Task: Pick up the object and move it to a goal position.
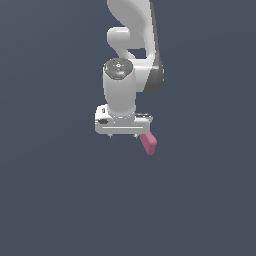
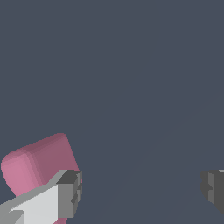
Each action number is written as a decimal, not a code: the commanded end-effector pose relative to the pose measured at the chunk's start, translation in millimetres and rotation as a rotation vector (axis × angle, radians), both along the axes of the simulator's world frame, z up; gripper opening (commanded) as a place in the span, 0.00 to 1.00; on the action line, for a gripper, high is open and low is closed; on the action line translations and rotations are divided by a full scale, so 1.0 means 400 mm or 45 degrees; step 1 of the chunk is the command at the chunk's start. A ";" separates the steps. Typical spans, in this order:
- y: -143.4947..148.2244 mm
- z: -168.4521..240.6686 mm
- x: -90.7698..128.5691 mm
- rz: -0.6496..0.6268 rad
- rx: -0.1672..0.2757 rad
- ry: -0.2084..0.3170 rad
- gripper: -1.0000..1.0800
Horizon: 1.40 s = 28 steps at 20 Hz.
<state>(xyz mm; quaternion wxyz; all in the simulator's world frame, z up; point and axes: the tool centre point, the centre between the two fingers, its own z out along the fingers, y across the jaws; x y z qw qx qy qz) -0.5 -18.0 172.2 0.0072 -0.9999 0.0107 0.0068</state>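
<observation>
One block (image 1: 149, 143) is the only task item in view, and it is not between the fingers (image 2: 70, 192). You see the fingers spread wide apart in the wrist view, with bare surface (image 2: 131, 87) in the gap and nothing gripped.

Risks from this position:

1. Missed grasp. The block lies outside one finger, partly behind it in the wrist view, not in the gap. If you close now, the fingers will likely meet on nothing.
2. Collision on descent. In the wrist view that finger overlaps the block. If you lower without shifting sideways, the finger tip may land on the block and push or tip it.
3. Poor alignment. In the exterior view the block runs at an angle to the gripper (image 1: 123, 134) body. If you do not rotate the wrist to span the narrow width, the fingers may catch a corner and the block may twist out.

How high the fingers stand above the surface cannot be told from either view; treat clearance as unknown.

Block appearance: pink, plain and matte, elongated, with rounded edges and corners. It looks narrower than the gripper body. In the exterior view it projects from under the gripper's edge, toward the exterior view's right, slanting down and right. No goal marker is visible in either view.
</observation>
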 end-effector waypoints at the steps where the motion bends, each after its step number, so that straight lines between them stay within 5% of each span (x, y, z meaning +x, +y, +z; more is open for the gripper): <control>1: 0.000 0.000 0.000 0.000 0.000 0.000 0.96; 15: -0.016 -0.024 -0.013 -0.073 0.031 0.027 0.96; 28: 0.225 -0.057 -0.100 0.327 -0.006 -0.008 0.96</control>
